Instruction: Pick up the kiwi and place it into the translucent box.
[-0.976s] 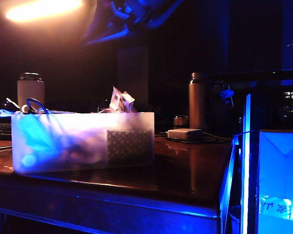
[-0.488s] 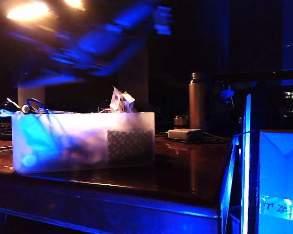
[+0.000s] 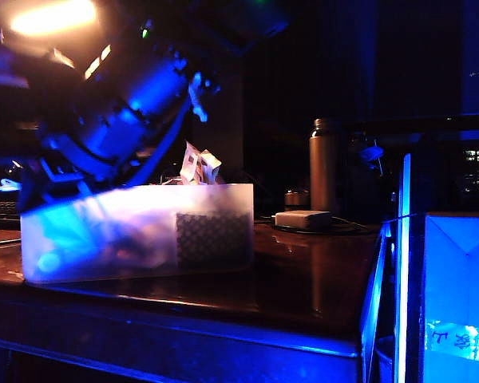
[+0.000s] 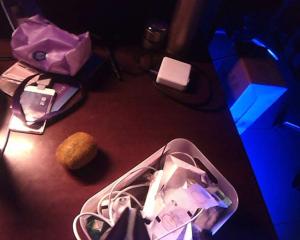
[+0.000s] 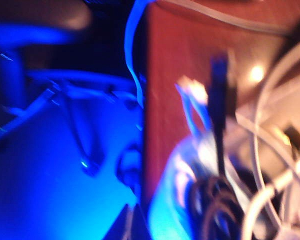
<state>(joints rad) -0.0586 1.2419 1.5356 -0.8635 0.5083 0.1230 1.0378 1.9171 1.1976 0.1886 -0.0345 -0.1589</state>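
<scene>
The right gripper's (image 3: pixel 40 187) arm leans down over the left end of the translucent box (image 3: pixel 215 203); its pincer is closed. The kiwi (image 4: pixel 76 150) lies on the table (image 4: pixel 130 120) beside the box. The left gripper (image 4: pixel 127 225) is pressed together.

The room was dark, washed in blue light, with one warm orange lamp (image 3: pixel 52 16) glowing high up. A glossy dark wooden table (image 3: pixel 303 279) caught both colours along its top and front edge. On it stood a tall metal bottle (image 3: pixel 322 163) and a white adapter (image 3: pixel 302 219) with its cord. A blue-lit carton (image 3: pixel 459 295) stood beside the table.
</scene>
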